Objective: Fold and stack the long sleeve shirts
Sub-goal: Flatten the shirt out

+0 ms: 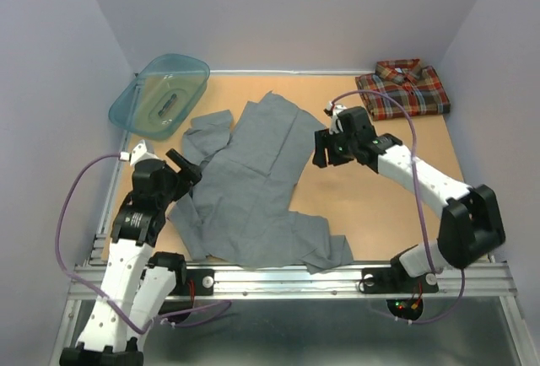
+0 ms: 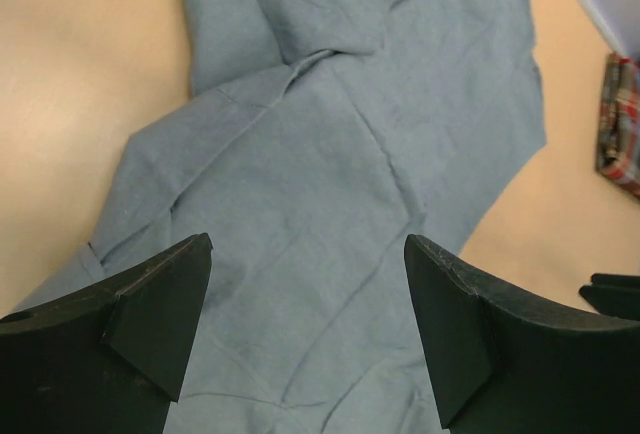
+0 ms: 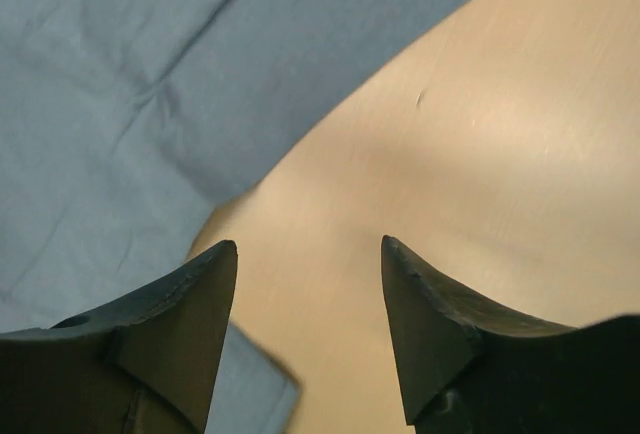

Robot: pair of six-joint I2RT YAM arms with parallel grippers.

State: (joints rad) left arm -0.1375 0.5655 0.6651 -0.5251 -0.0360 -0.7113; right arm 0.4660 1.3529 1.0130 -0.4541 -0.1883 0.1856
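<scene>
Grey shirt [image 1: 253, 189] lies unfolded and rumpled across the middle and left of the desk [image 1: 380, 189], one end reaching the near edge, the other end lying near a teal basin [image 1: 160, 89] at the far left corner. Plaid shirt [image 1: 402, 88] sits folded, collar up, at the far right corner, well apart from the grey one. Left end effector [image 1: 181, 168] is at the grey shirt's left side; the left wrist view shows it released [image 2: 308, 242], fingers spread wide with only grey cloth [image 2: 330, 184] beneath them and nothing between them. Whether the fingertips touch the cloth cannot be told. Right end effector [image 1: 325, 147] is just beside the grey shirt's right edge; the right wrist view shows it released as well [image 3: 308, 244], fingers apart over bare desk [image 3: 480, 134], the cloth's edge [image 3: 150, 74] to its left. Neither end effector is grasping anything.
</scene>
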